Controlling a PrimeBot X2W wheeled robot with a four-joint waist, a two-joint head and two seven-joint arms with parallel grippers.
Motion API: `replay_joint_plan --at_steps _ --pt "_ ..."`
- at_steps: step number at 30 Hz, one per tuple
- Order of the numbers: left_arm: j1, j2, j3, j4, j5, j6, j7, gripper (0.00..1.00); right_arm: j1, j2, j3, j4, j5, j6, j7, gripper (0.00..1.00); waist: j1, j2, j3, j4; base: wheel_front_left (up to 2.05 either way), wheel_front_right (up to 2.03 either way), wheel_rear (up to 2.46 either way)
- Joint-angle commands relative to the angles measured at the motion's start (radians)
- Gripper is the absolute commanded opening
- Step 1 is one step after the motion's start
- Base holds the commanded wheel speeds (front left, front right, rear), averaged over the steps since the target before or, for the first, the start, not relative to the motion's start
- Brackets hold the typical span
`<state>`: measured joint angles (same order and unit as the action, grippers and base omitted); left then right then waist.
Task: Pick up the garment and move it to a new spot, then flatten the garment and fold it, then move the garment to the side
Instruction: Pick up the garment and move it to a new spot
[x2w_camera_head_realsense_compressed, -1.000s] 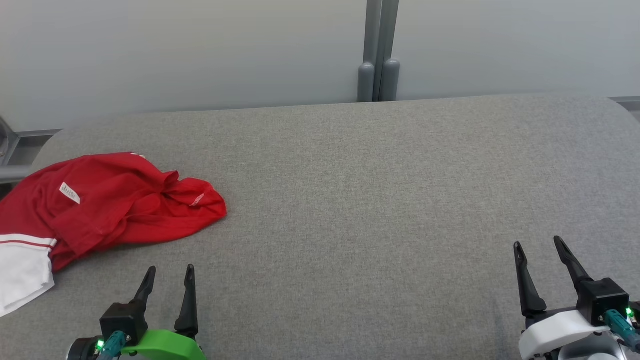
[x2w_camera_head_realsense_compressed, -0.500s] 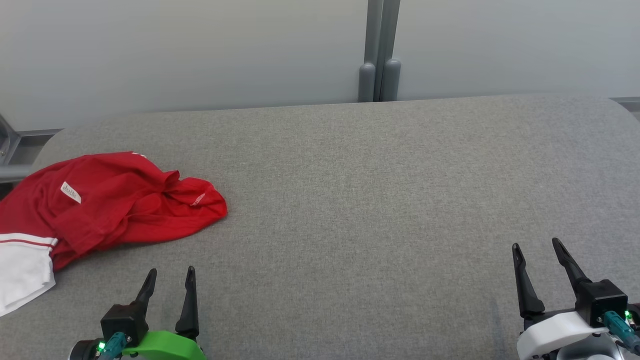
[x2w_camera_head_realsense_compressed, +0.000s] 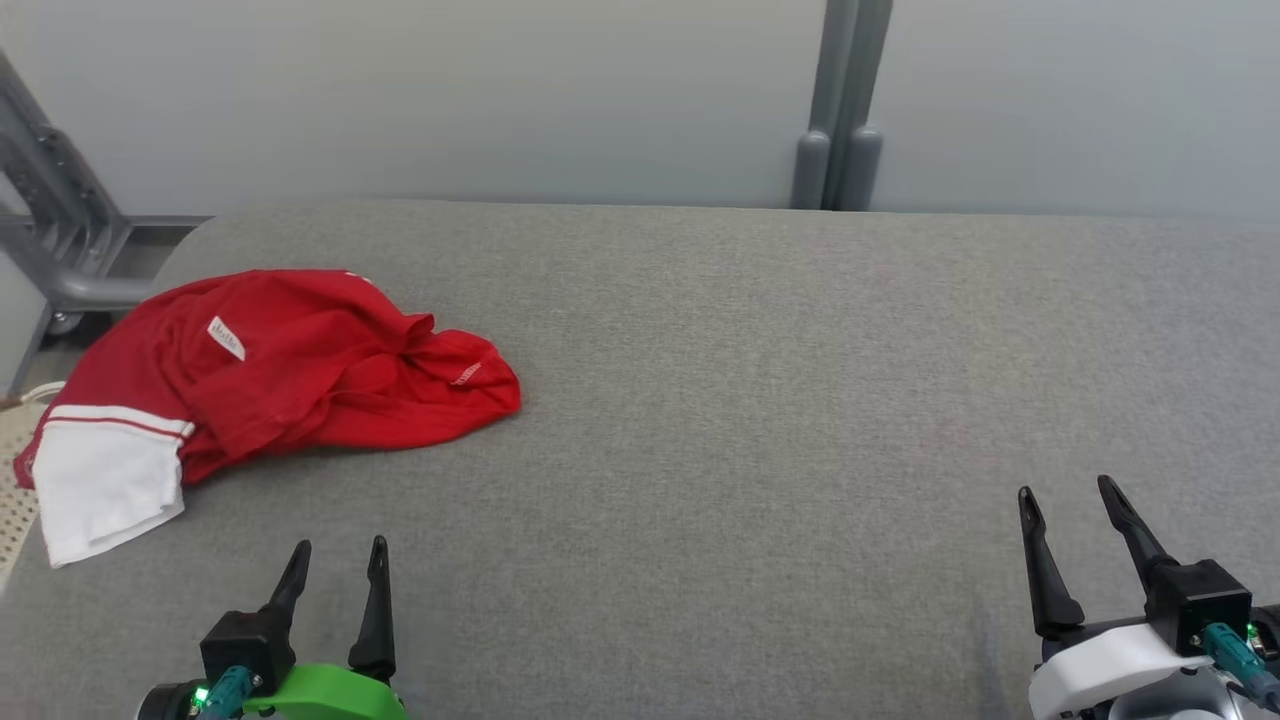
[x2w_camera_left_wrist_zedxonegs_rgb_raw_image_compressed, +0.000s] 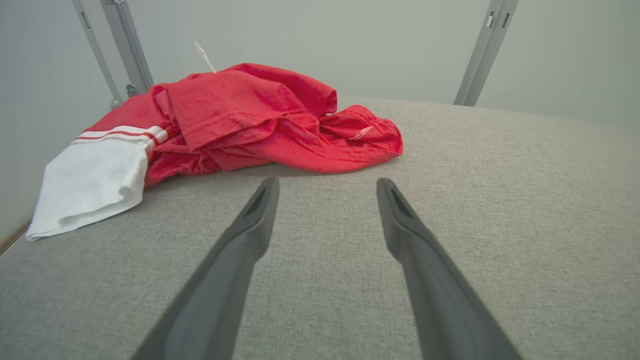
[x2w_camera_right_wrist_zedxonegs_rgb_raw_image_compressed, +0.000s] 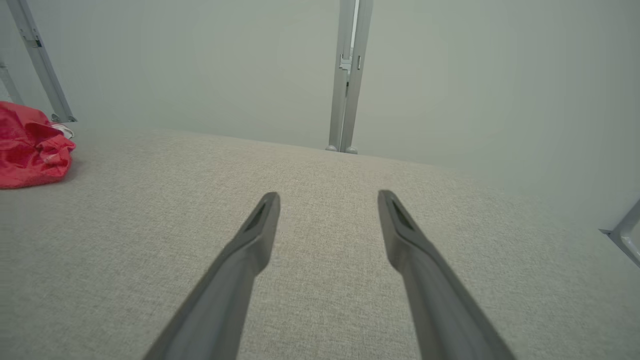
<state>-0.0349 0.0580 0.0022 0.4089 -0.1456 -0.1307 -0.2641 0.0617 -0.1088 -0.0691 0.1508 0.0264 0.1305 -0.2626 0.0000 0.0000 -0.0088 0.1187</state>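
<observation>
The left gripper (x2w_camera_head_realsense_compressed: 340, 545) (green at the wrist) hovers with its two long dark fingers spread wide and nothing between them. The right gripper (x2w_camera_head_realsense_compressed: 1065, 488) stands equally wide and empty. Ahead of the left one, not touching it, the crumpled red garment with a white panel (x2w_camera_head_realsense_compressed: 300, 370) lies bunched at the left end of the grey fabric-covered table (x2w_camera_head_realsense_compressed: 750, 350), well apart from the right gripper.

Open grey tabletop (x2w_camera_head_realsense_compressed: 760, 400) stretches right of the crumpled garment (x2w_camera_head_realsense_compressed: 300, 370).
</observation>
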Motion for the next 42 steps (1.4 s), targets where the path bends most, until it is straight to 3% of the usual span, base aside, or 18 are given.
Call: replay_joint_plan --at_steps 1,15,30,36,42 --pt "0.005 0.003 0.001 0.002 0.007 0.000 -0.001 1.00 0.008 -0.001 -0.001 -0.005 0.007 0.000 -0.004 1.00 0.0000 0.0000 -0.006 0.082 0.00 0.00 0.00" --pt "0.045 0.000 0.043 0.003 0.018 0.000 -0.001 1.00 -0.021 0.010 0.072 0.011 0.014 0.000 -0.004 1.00 0.0000 0.0000 -0.044 0.351 0.00 0.00 0.00" --pt "0.018 -0.006 0.069 -0.024 0.003 0.000 -0.001 1.00 -0.028 0.007 0.113 -0.002 0.027 0.000 -0.004 1.00 0.0000 0.0000 -0.022 0.370 0.00 0.00 0.00" --pt "-0.137 -0.008 0.042 -0.008 -0.112 0.007 0.000 1.00 -0.093 -0.034 0.126 -0.063 0.010 0.000 -0.004 1.00 0.0000 0.0000 0.123 0.337 0.00 0.00 0.00" --pt "-0.415 -0.009 0.006 0.178 -0.216 0.025 0.002 1.00 -0.202 -0.084 0.164 -0.128 0.000 0.000 -0.003 1.00 0.0000 0.0000 0.310 0.272 0.00 0.00 0.00"
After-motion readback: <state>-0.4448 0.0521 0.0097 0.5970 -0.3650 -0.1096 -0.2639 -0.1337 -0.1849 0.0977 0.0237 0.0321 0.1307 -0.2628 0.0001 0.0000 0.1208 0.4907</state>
